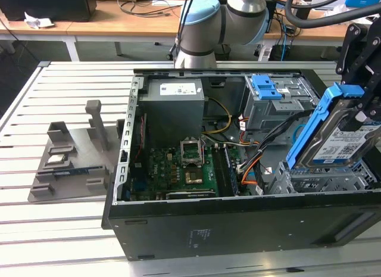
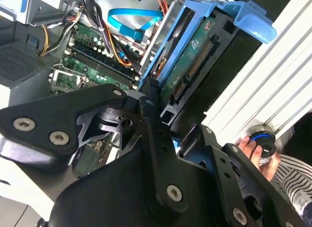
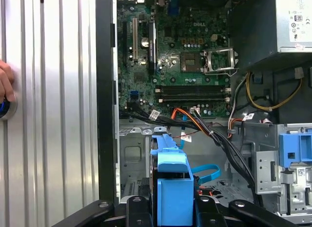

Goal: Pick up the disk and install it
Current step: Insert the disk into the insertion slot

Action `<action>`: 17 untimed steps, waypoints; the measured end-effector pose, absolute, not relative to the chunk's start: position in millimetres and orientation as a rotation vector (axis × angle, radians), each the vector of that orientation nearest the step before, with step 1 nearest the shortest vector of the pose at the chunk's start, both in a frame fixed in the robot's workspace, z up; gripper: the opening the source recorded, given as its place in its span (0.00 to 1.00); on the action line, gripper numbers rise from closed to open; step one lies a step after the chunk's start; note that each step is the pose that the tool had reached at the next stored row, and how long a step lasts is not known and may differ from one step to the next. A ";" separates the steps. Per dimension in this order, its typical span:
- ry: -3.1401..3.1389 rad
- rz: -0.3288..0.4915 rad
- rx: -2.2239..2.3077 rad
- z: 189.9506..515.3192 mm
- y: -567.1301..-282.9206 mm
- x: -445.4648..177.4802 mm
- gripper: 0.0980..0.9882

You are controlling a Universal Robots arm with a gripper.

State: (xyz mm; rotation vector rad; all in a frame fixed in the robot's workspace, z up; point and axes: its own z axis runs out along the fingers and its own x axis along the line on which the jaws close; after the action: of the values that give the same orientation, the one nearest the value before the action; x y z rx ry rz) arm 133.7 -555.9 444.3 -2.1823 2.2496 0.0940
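Your tool (image 1: 359, 110) is clamped on the disk (image 1: 338, 145). In the first wrist view its black fingers (image 3: 137, 207) sit on either side of the disk's blue plastic rail.

The disk hangs tilted at the exterior view's right. Its labelled face is turned towards that camera and its lower end dips to the metal drive cage (image 1: 315, 180) in that corner of the open computer case (image 1: 238, 229). You cannot tell from these views whether the disk touches the cage. In the second wrist view the disk's green circuit board side faces the camera.

Inside the case, just beyond the cage, a bundle of black, orange and yellow cables (image 1: 253, 164) runs across to the green motherboard (image 1: 190, 167). The grey power supply box (image 1: 175, 107) sits past the board, and a second bay with a bare blue bracket (image 1: 266, 86) lies beside it.

The case lies on the slatted metal desk (image 1: 59, 229). A grey fixture (image 1: 68, 155) stands on the desk right beside the case, at the exterior view's left. A person's hand (image 2: 249, 148) rests at a round blue-ringed button (image 2: 262, 140) on the desk beside the case.
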 end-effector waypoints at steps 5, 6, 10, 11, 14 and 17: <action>2.249 0.091 -2.185 442.1 -555.9 133.7 0.30; 2.249 0.092 -2.185 441.5 -555.3 133.7 0.30; 2.249 0.091 -2.185 439.0 -554.9 133.7 0.30; 2.249 0.091 -2.185 438.2 -554.8 133.7 0.30; 2.249 0.091 -2.186 433.0 -554.6 133.7 0.30; 2.249 0.091 -2.186 428.6 -554.3 133.7 0.30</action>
State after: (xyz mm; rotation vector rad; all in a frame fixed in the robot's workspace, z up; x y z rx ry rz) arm 133.7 -554.3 428.6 -2.1861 2.2486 0.0912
